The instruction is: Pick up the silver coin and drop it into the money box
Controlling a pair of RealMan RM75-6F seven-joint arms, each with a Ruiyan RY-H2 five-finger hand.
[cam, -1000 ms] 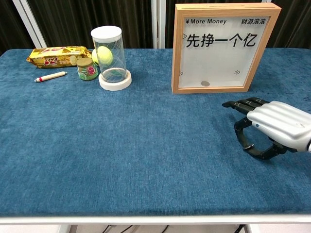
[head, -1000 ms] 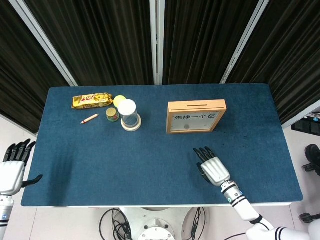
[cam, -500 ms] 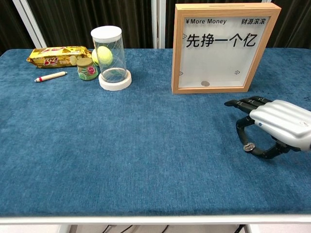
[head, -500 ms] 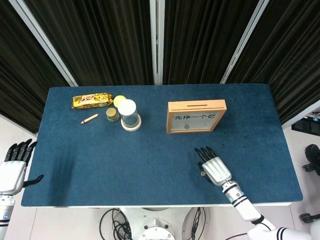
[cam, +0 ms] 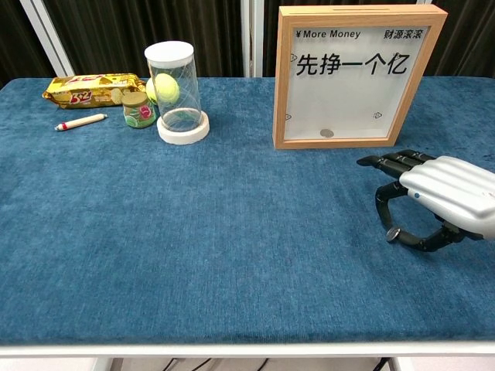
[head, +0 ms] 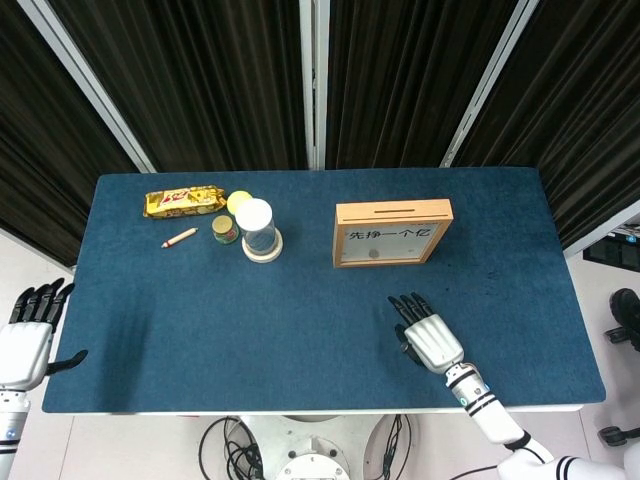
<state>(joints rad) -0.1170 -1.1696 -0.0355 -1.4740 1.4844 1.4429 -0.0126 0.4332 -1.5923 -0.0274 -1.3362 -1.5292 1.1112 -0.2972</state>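
Note:
My right hand point(cam: 437, 193) lies palm down on the blue cloth, in front of and to the right of the wooden money box point(cam: 357, 77). Its fingers point(cam: 387, 164) reach straight toward the box, except the index finger, which curls to meet the thumb. A small round silver coin point(cam: 393, 234) shows at the thumb tip, pinched between the two, low over the cloth. In the head view the right hand point(head: 428, 335) covers the coin. The money box point(head: 392, 232) stands upright with its slot on top, and one coin point(cam: 327, 133) lies inside behind the glass. My left hand point(head: 25, 335) hangs off the table's left edge, fingers apart, holding nothing.
At the back left stand a clear jar point(cam: 177, 89) with a yellow ball behind it, a small green-labelled jar point(cam: 139, 110), a yellow snack packet point(cam: 93, 87) and a crayon point(cam: 80, 121). The table's front edge point(cam: 247, 340) is close below the right hand.
The right hand stayed in place, and its thumb shifted. The coin, unseen one second ago, came into view at the thumb tip. The left hand stayed still.

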